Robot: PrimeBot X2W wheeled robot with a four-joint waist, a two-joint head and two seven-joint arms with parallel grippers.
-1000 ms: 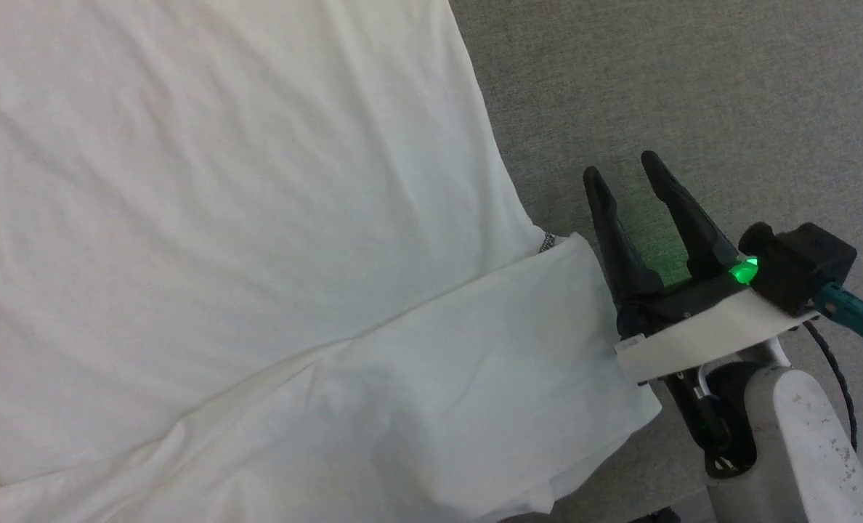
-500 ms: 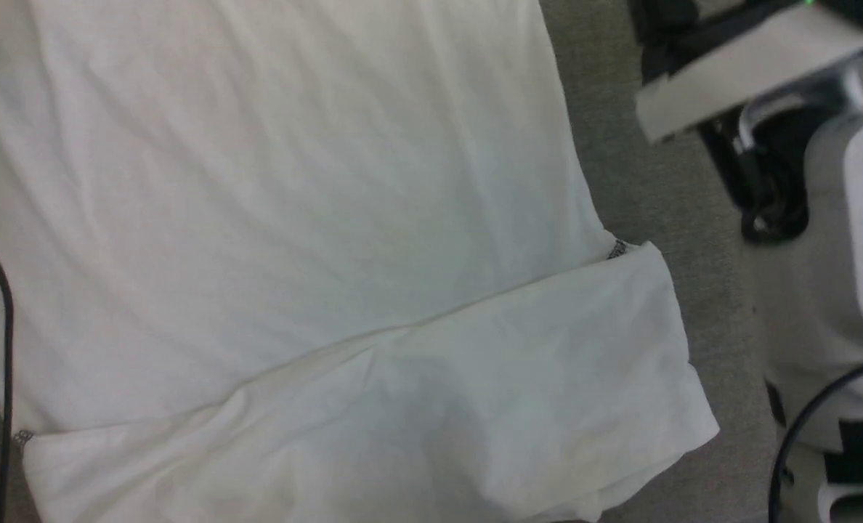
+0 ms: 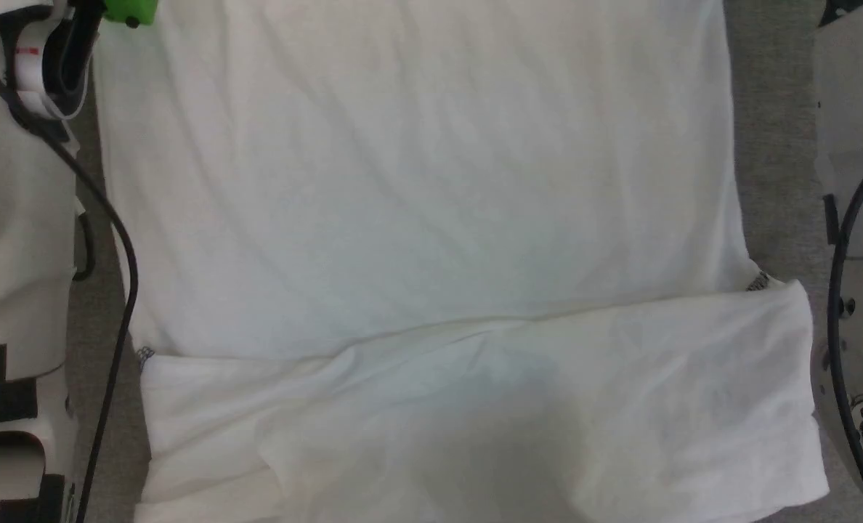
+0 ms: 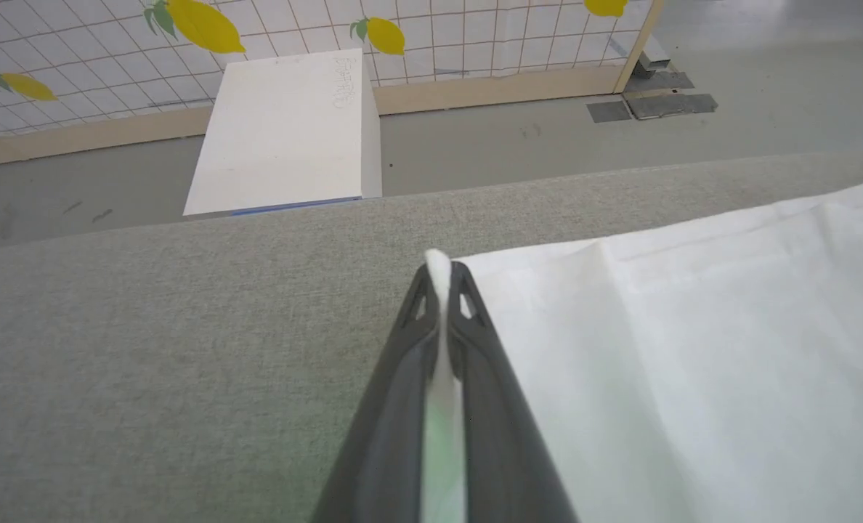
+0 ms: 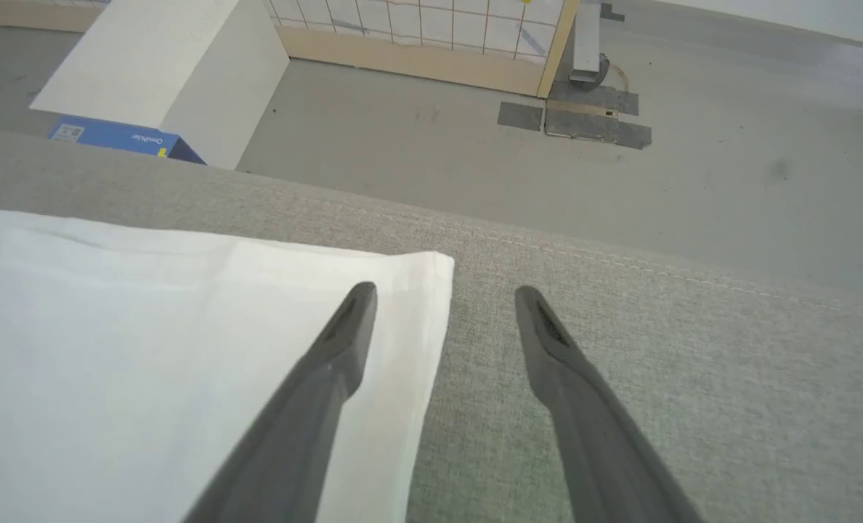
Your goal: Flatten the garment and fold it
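Observation:
The garment (image 3: 417, 218) lies spread flat on the grey fabric surface (image 3: 762, 145), white and lightly creased, with a folded-over band along its near side. In the left wrist view my left gripper (image 4: 440, 272) is shut on a far corner of the garment (image 4: 693, 349), and white cloth shows pinched between the fingertips. In the right wrist view my right gripper (image 5: 442, 298) is open at the garment's (image 5: 148, 327) other far corner. Its left finger is over the cloth and its right finger over the bare grey surface (image 5: 657, 349).
My pale left forearm (image 3: 10, 181) with a black cable (image 3: 123, 290) flanks the garment on one side, my right forearm (image 3: 860, 109) on the other. Past the surface's far edge are grey floor, a white box (image 4: 286, 131) and a lemon-patterned tiled panel (image 4: 475, 29).
The head camera has swung, so the garment now lies square across the picture with a forearm on each side. The right gripper's fingers have left that view. The garment itself looks unmoved.

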